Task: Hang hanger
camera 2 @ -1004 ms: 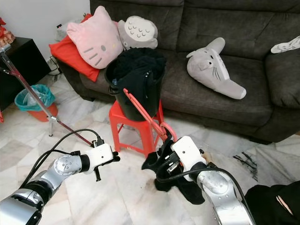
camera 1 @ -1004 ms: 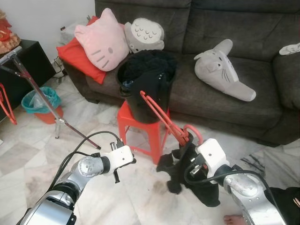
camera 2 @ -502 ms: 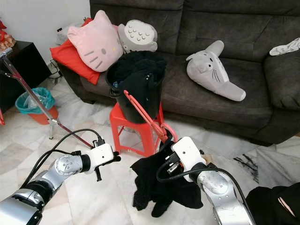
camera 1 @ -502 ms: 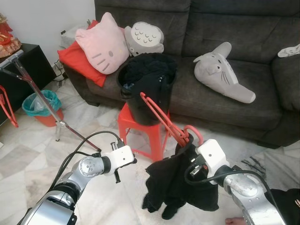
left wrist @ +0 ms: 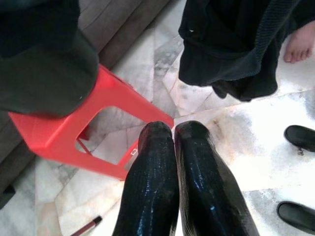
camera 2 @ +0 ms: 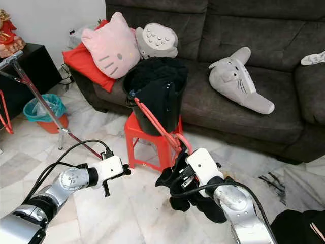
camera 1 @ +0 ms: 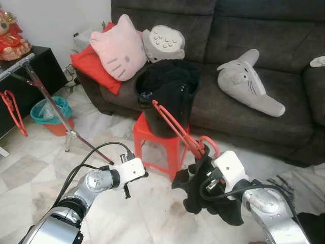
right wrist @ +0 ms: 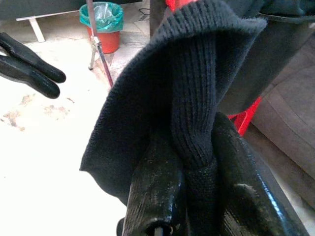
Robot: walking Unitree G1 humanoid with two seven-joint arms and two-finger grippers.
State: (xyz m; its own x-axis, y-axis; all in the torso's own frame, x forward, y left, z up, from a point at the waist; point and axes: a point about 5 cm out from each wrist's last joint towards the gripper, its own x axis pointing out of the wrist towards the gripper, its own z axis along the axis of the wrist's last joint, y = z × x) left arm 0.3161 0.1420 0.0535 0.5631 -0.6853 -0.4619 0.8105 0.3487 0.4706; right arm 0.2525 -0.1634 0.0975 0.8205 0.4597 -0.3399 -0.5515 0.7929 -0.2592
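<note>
Right pincer [right wrist: 189, 196] clamps dark knit garment [right wrist: 162, 98]; left pincer [left wrist: 174, 135] closed.

We cannot see the right gripper's fingertips [right wrist: 197, 196], buried in the black knit garment [right wrist: 162, 98]. The garment also covers the lower end of the red hanger [camera 1: 177, 124], and a bare foot [left wrist: 299, 42] is cut off by the frame's edge.

Dark grey sofa [camera 1: 264, 35] spans the back, pink cat cushion [camera 1: 118, 47] on its left end, white marble floor [camera 1: 30, 173] before it, white wall [camera 1: 56, 18] to its left.
</note>
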